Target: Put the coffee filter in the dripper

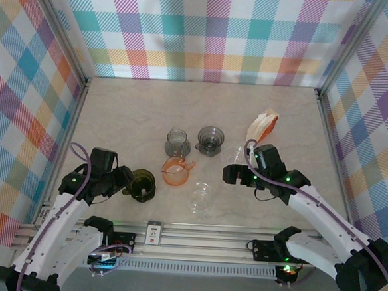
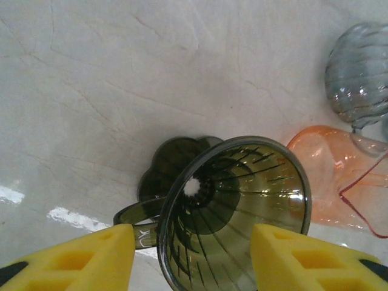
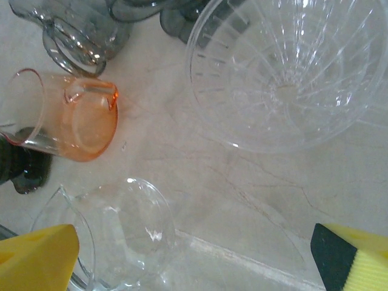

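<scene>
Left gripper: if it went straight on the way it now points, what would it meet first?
The dark green dripper: its rim sits between the fingers of the left gripper, directly in line. Depth is unclear, so contact may be very near.

A dark olive, transparent, ribbed plastic cone dripper (image 2: 242, 200) stands upright on the pale marbled tabletop (image 2: 121, 73), mouth toward the camera, between the left gripper's (image 2: 193, 233) yellow fingers (image 2: 91, 260); contact is unclear. A translucent orange pitcher (image 2: 339, 176) sits just right, a smoky grey ribbed one (image 2: 357, 73) beyond.
</scene>
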